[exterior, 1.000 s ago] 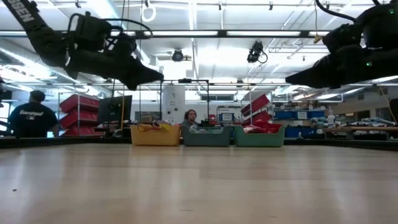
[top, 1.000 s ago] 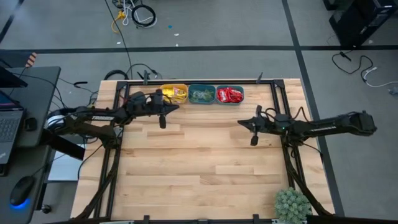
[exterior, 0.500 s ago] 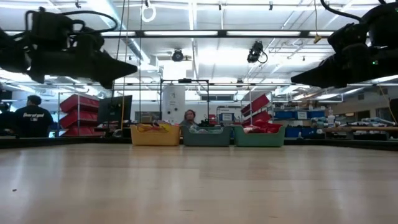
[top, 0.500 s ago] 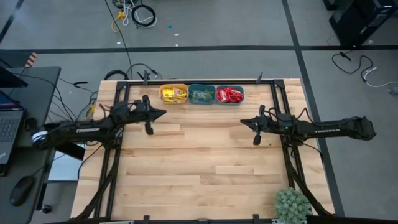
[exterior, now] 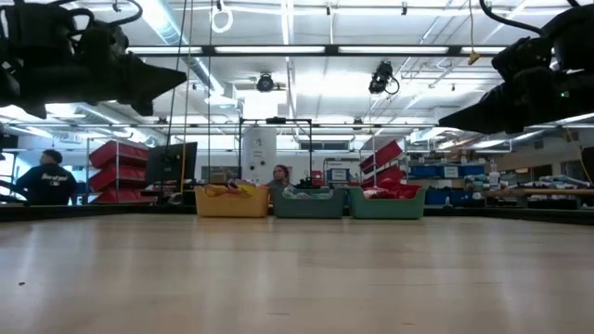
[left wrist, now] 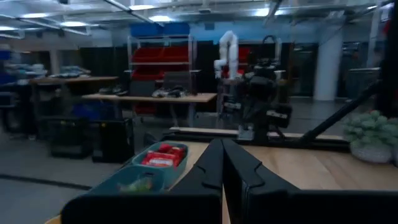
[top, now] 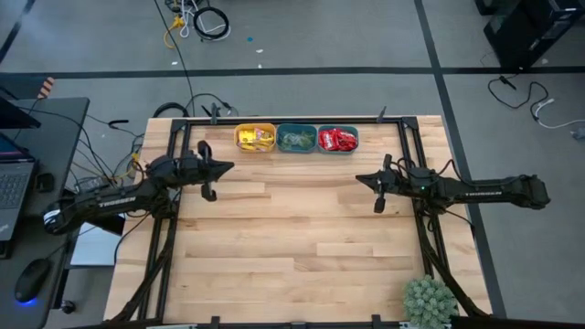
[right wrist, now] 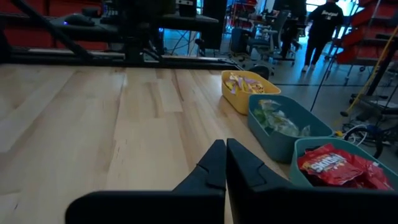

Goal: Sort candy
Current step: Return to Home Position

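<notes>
My left gripper (top: pixel 224 167) pulled back from bins (top: pixel 296 126), fingers closed, empty. Right gripper (top: pixel 361 179) parked, closed, empty. Candy (top: pixel 338 139) colour-sorted; job looks done.

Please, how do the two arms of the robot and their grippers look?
The left arm and the right arm are dark, slim and jointed, with white lettering along one link and thin dark cables looping near the wrist. The left gripper and the right gripper each end in two dark, tapering fingers.
</notes>
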Controlling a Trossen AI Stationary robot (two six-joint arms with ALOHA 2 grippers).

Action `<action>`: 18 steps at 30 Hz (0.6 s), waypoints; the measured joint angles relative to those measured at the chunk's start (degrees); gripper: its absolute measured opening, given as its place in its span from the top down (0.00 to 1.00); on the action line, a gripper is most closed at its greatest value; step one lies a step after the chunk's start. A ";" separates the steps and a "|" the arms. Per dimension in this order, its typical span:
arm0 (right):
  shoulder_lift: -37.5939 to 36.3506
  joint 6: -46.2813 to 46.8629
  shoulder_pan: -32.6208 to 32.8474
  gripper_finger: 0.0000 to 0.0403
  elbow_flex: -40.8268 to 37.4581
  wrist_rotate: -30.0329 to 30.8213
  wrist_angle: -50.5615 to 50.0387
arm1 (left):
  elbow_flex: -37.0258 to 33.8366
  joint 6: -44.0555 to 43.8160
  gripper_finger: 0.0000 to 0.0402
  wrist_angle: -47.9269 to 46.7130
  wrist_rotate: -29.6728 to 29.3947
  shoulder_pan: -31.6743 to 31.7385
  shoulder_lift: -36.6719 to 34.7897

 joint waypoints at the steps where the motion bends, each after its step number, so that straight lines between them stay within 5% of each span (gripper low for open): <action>1: -0.24 -0.03 0.00 1.00 0.00 0.00 -0.25 | 0.00 0.19 1.00 -0.69 -1.06 -0.11 -0.43; 10: -4.84 -1.96 0.00 1.00 0.00 0.31 -0.58 | 0.00 -0.35 1.00 -2.11 -6.66 -0.13 -1.64; 18: -11.65 -1.63 0.00 1.00 0.00 0.46 -6.11 | -0.02 0.35 1.00 -10.05 -5.70 -1.27 -13.03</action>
